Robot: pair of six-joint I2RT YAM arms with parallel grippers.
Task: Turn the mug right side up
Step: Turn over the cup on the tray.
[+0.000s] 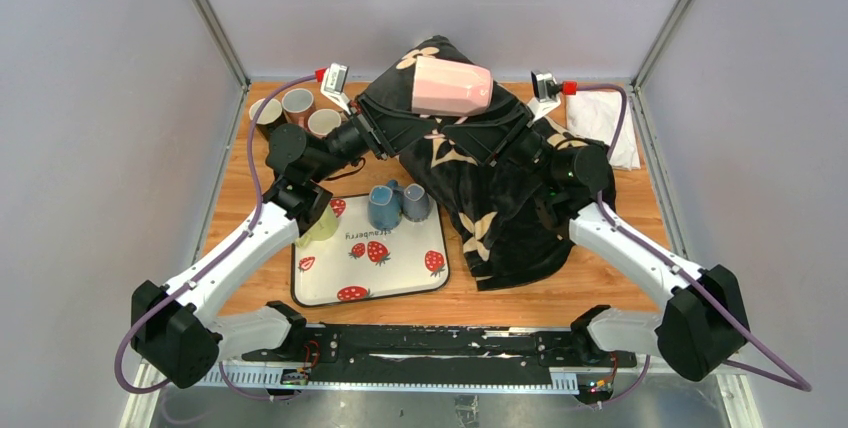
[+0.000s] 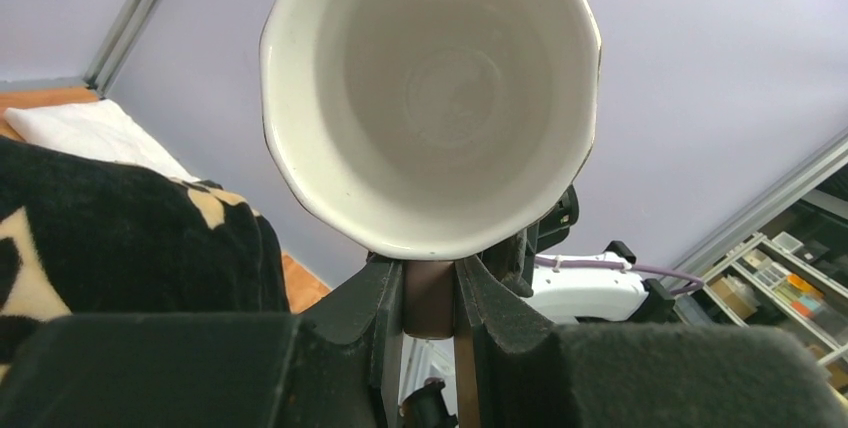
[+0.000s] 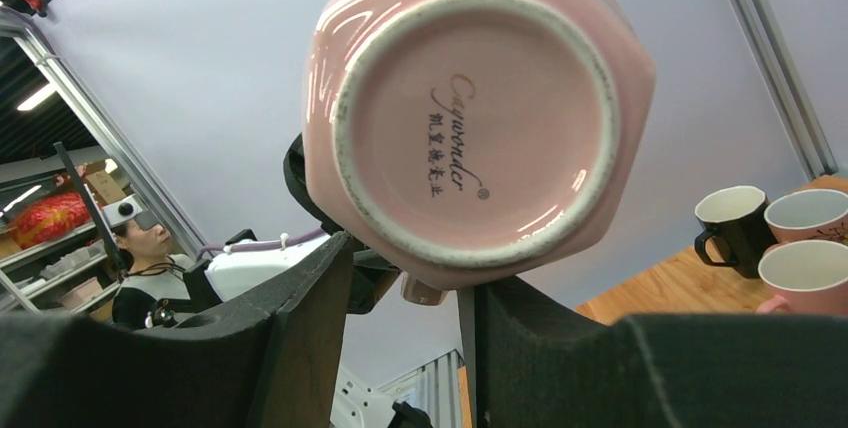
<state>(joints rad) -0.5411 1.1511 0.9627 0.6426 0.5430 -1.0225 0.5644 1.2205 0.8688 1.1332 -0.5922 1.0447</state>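
Note:
The pink mug (image 1: pixel 452 86) hangs in the air on its side above the back of the table. Its white inside (image 2: pixel 430 98) faces the left wrist camera and its stamped base (image 3: pixel 470 118) faces the right wrist camera. My left gripper (image 2: pixel 430 293) is shut on the mug's handle (image 2: pixel 430 300) just under the rim; in the top view it (image 1: pixel 415 120) sits below the mug's left end. My right gripper (image 3: pixel 405 288) is open, jaws wide apart just under the base, with the handle's end (image 3: pixel 420 291) showing between them. In the top view it (image 1: pixel 498 126) sits below the mug's right end.
A black flowered blanket (image 1: pixel 500 198) lies under both wrists. A strawberry tray (image 1: pixel 330 283) holds two blue mugs (image 1: pixel 385 206) upside down. Three mugs (image 1: pixel 297 106) stand at the back left, also in the right wrist view (image 3: pixel 805 273). A white cloth (image 1: pixel 600 118) lies at the back right.

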